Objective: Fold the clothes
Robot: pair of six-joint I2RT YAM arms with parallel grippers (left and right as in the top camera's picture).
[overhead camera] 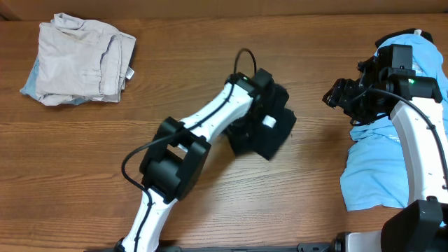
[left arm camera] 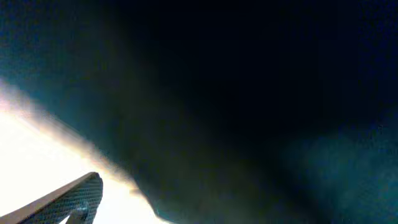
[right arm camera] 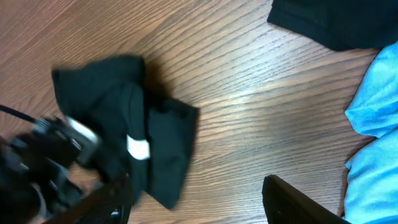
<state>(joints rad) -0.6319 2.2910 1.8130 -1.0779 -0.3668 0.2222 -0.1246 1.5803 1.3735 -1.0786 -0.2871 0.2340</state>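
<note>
Soft, even light is falling on the brown wood-grain desk (overhead camera: 84,161) overhead, leaving faint shadows. The left wrist view is showing near-total darkness, with white glare blowing out its lower left corner. The right wrist view is blurring the folded black cloth T-shirt (right arm camera: 161,143) slightly, more toward the left.

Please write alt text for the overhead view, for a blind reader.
The left arm reaches onto a bunched black T-shirt in the middle of a wooden table. A cream garment lies top left; the right arm stands over light blue cloth at right.
</note>
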